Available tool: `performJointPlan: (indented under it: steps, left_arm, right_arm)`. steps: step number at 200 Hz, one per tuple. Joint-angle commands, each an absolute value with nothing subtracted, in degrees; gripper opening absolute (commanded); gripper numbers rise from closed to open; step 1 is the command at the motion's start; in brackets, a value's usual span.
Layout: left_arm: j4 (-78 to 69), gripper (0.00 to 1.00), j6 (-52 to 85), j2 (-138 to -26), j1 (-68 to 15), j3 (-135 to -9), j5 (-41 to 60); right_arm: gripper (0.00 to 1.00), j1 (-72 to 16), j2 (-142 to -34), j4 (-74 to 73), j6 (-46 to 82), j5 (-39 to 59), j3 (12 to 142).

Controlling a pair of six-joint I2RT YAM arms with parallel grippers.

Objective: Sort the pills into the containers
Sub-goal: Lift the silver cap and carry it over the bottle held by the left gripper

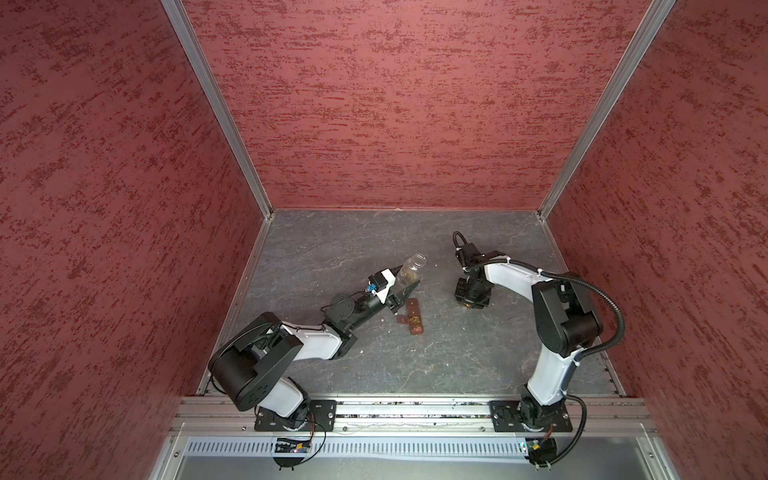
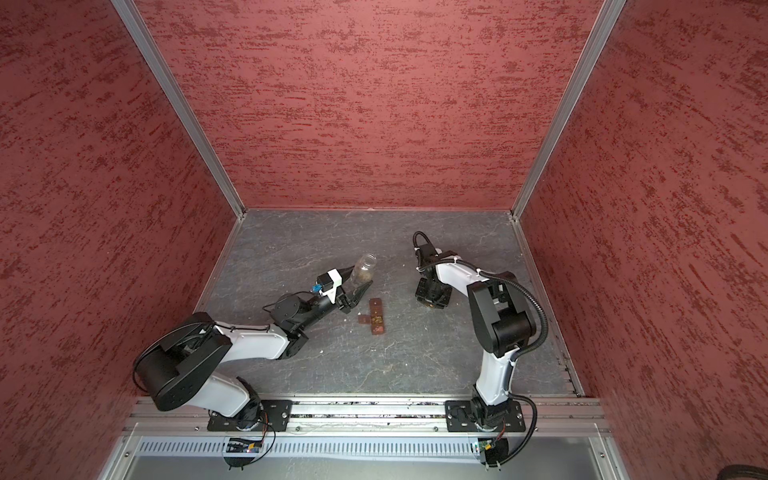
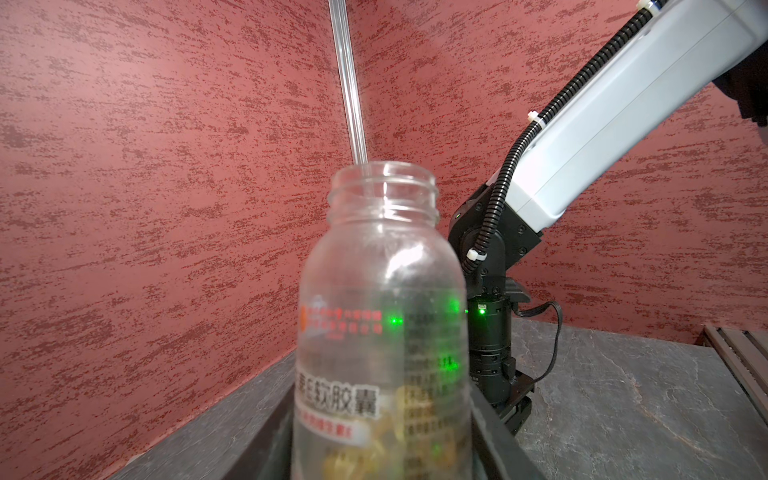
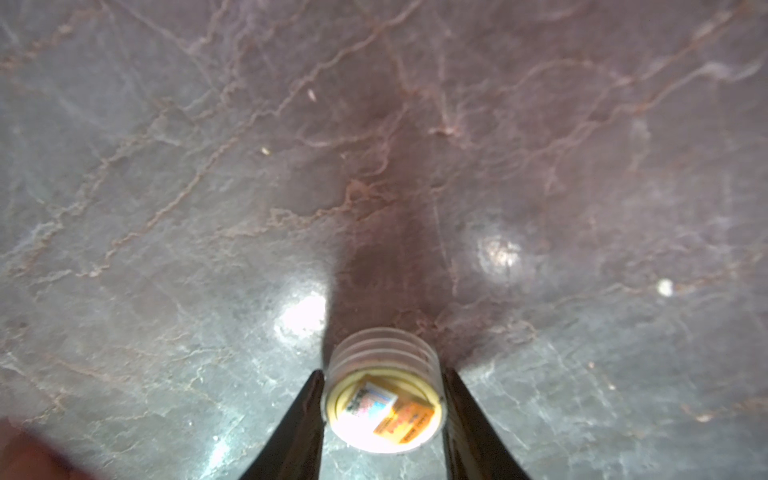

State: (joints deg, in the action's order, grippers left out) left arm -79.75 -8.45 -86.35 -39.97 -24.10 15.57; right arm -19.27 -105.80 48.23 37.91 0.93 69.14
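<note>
Near the middle of the table (image 1: 374, 365), the left arm stretches low and forward. The left gripper (image 1: 407, 277) pinches the lower body of a clear bottle (image 1: 413, 266), which is uncapped, mouth up, with yellow pills (image 3: 353, 461) at its bottom. Just on the near side of its fingertips lie the containers (image 1: 414, 316), one lid flipped open. Further right, the right arm bends high at the elbow. The right gripper (image 4: 384, 374) points straight down, jaws pressed against both sides of a white ribbed cap (image 4: 382, 409).

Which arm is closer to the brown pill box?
Left. The left gripper, holding the bottle, is just beside the pill box; the right gripper is farther off, around a cap.
</note>
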Motion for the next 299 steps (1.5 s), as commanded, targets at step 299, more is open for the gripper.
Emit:
performJointPlan:
  steps: [299]
  left_arm:
    - [-80.16, 0.0, -13.5, -106.6, -41.34, -40.3, 25.6]
  right_arm:
    - [0.41, -20.19, -95.89, 84.84, 23.38, 27.76, 116.07]
